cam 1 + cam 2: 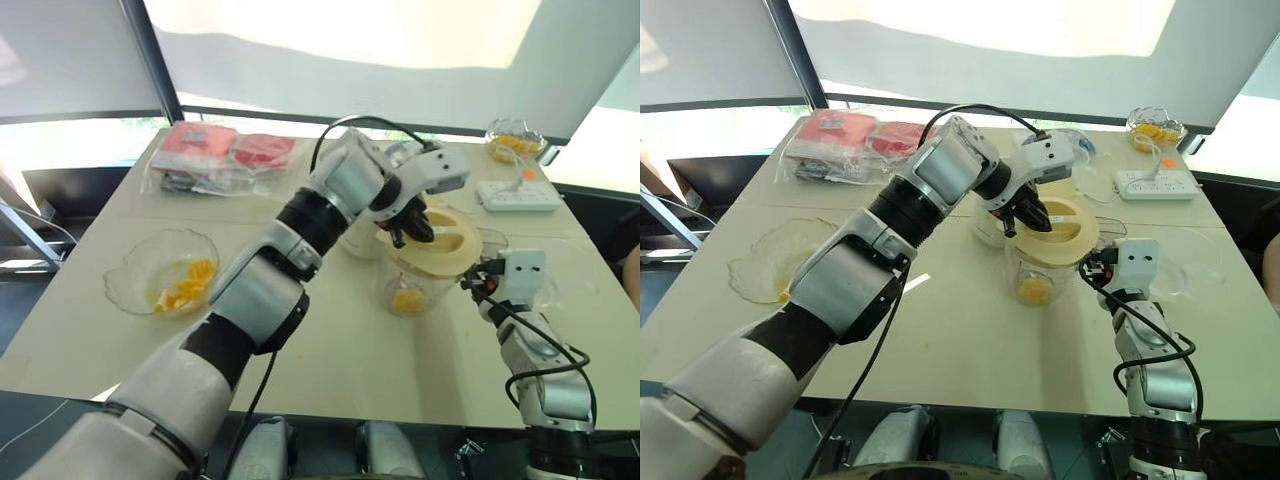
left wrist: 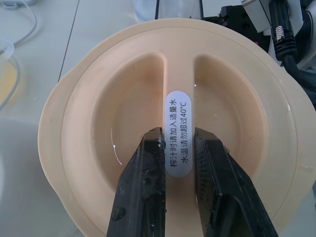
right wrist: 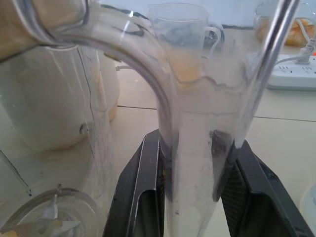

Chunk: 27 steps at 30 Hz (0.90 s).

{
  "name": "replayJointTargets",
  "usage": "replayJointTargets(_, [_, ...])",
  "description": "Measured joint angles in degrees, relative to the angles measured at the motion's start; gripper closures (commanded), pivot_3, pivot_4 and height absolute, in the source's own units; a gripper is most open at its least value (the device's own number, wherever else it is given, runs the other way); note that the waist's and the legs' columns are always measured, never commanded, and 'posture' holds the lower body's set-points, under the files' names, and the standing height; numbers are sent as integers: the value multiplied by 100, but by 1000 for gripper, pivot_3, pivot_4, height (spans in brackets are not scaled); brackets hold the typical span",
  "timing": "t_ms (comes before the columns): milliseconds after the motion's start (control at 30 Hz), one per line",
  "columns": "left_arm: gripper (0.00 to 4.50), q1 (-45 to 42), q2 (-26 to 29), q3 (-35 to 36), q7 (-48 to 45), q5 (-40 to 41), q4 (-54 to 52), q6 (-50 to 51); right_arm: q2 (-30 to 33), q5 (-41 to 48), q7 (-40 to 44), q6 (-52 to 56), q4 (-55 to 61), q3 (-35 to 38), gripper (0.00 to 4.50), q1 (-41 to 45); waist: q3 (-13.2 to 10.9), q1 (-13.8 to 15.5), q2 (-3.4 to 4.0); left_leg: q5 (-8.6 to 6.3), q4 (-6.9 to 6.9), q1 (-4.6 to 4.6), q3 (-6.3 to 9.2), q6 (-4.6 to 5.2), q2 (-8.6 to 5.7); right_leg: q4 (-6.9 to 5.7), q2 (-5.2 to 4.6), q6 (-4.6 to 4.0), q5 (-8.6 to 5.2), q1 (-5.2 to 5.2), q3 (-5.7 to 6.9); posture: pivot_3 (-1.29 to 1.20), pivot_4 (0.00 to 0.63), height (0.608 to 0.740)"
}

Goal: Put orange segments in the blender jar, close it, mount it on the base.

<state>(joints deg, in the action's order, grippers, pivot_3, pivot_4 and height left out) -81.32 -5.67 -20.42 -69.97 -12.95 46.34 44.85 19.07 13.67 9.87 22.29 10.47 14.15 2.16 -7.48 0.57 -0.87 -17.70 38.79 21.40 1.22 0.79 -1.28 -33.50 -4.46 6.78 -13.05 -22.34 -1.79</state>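
the left gripper [image 2: 170, 163] pinches the lid's [image 2: 98, 148] centre rib atop the jar [image 1: 415, 290]; the right gripper [image 3: 190, 187] clamps the jar's handle [image 3: 190, 163], segments [image 1: 405, 300] inside. the lid looks slightly tilted, perhaps unseated, so pressing could jam it or tip the jar beside the base [image 1: 990, 225].

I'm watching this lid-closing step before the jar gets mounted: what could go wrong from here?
1. The left gripper pinches only the narrow centre ridge of the lid; twisting or pressing could make it slip off.
2. The lid looks tilted on the blender jar, so it may seat crooked and leak.
3. The right gripper holds the jar by its clear handle alone; a downward push could tip it and spill the orange segments.
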Motion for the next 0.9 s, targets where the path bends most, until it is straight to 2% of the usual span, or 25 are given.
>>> replayJointTargets(367, [4257,479,216,-136,19,99,-925,187,-30,-19,8,59,192,-8,3611,-95,53,-6,13,9,-78,0,0,15,4,29,-28,-25,-15,-9,45,0,150,740])
replayJointTargets(567, [1342,684,497,-367,31,116,-1605,86,-29,-40,66,16,337,-112,3605,-82,14,-92,42,10,-89,27,-1,16,4,25,-30,-28,-15,-26,44,0,150,740])
replayJointTargets(700, [1342,691,586,-362,40,257,-1937,95,-11,-22,146,-51,395,-113,3605,-62,-4,-144,58,16,-89,117,-11,14,2,-6,-29,-30,-14,-134,45,0,150,740])
replayJointTargets(800, [1342,622,702,-325,43,450,-2131,344,15,-15,201,-100,463,-105,3605,-53,-21,-133,54,18,-87,156,-17,9,0,-59,-28,-28,-13,-199,45,0,150,740])
replayJointTargets(900, [1342,538,843,-215,127,681,-2249,437,28,-15,230,-133,502,-82,3605,-14,-68,-127,83,40,-85,198,-16,-25,-2,-86,-17,-10,-2,-254,47,0,150,740])
